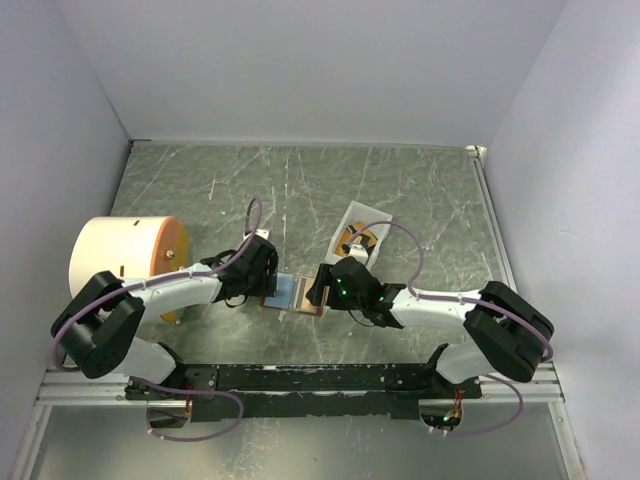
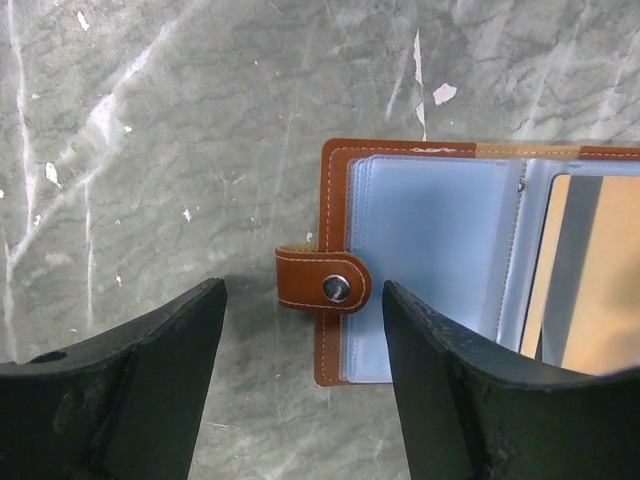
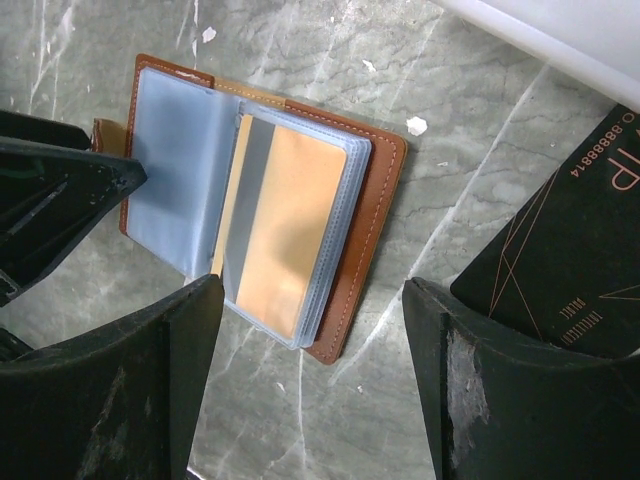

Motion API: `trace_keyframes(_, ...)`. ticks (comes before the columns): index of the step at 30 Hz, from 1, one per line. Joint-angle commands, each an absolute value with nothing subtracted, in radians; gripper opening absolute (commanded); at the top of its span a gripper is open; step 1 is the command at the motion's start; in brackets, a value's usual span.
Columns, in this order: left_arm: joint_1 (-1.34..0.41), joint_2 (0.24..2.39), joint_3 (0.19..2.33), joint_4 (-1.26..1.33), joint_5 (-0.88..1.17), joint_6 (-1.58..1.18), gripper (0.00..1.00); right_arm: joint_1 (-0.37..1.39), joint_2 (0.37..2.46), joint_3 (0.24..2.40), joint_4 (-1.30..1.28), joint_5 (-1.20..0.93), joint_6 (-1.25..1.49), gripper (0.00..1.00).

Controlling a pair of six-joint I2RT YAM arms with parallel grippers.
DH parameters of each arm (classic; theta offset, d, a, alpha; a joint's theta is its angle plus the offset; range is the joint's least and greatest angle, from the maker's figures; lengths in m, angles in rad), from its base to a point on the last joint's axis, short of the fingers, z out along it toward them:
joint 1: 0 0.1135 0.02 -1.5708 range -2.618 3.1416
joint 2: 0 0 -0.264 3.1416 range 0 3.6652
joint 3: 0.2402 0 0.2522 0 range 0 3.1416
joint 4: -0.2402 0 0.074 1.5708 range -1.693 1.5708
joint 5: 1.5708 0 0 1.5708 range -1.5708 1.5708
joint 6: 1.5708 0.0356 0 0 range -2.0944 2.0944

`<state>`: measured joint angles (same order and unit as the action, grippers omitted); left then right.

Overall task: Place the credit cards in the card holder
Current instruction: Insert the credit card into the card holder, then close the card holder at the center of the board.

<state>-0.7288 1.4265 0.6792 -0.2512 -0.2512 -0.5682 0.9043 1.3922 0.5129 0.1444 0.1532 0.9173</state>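
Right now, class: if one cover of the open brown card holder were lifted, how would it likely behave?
The card holder would probably fold at its spine, since it lies open like a book. Its pale-blue sleeves look thin, so they would likely flop. The tan card sits in a sleeve and might slip out if tilted.

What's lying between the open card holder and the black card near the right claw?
Only bare marbled tabletop with one small white fleck separates the card holder from the black card; the right wrist view shows it.
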Motion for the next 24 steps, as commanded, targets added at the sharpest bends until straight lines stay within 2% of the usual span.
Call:
trace_keyframes(1, -0.718, 1.445, 0.659, -0.185, -0.273, -0.537, 0.72, 0.901, 1.423, 0.535, 0.159, 0.169, 0.925, 0.73)
trace_keyframes(3, -0.717, 1.445, 0.658, -0.174, -0.251, -0.535, 0.65, 0.901, 1.43, 0.536, 0.159, 0.169, 0.937, 0.73)
trace_keyframes(7, -0.718, 1.428, 0.656, -0.159, -0.191, -0.546, 0.3, 0.9, 1.444, 0.54, 0.157, 0.173, 0.969, 0.72)
trace_keyframes(10, -0.718, 1.411, 0.635, -0.135, -0.148, -0.582, 0.16, 0.898, 1.454, 0.533, 0.187, 0.156, 0.98, 0.72)
trace_keyframes(16, -0.718, 1.373, 0.57, -0.058, -0.043, -0.642, 0.07, 0.878, 1.426, 0.461, 0.309, 0.098, 1.036, 0.71)
trace_keyframes(24, -0.721, 1.364, 0.554, -0.036, -0.003, -0.674, 0.07, 0.875, 1.273, 0.417, 0.372, 0.084, 1.042, 0.71)
